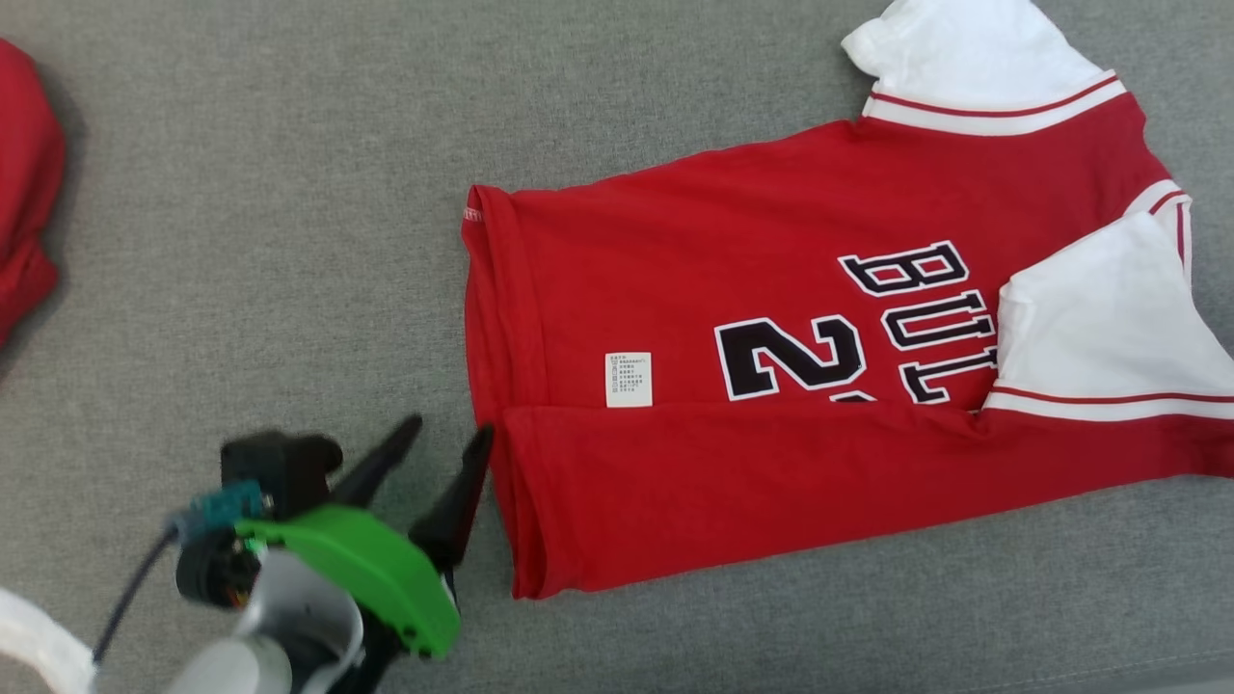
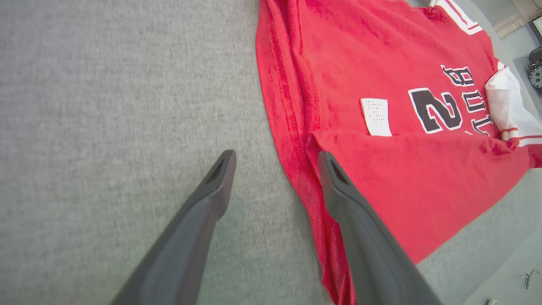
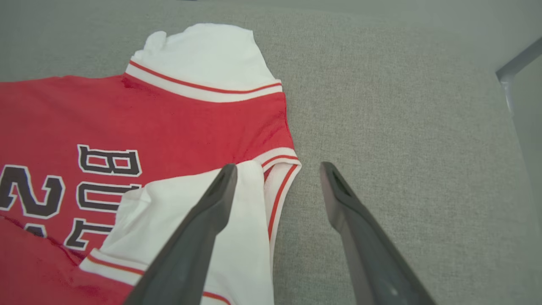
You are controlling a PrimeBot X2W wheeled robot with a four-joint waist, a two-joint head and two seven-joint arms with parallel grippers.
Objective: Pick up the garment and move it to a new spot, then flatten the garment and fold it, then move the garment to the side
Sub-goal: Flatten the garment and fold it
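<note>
Red jersey [image 1: 675, 251], "BUL" and "2" (label [image 1: 629, 379] unreadable)

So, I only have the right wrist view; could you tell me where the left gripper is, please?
Observer: The left gripper is open beside the jersey, at its hem near the folded corner.
Operator: Thanks. Is anything showing on the fabric near it?
Observer: A white care label lies on the red, just above the fold.
Operator: Is anything else lying about?
Observer: A second red cloth lies at the head view's left edge.
</note>
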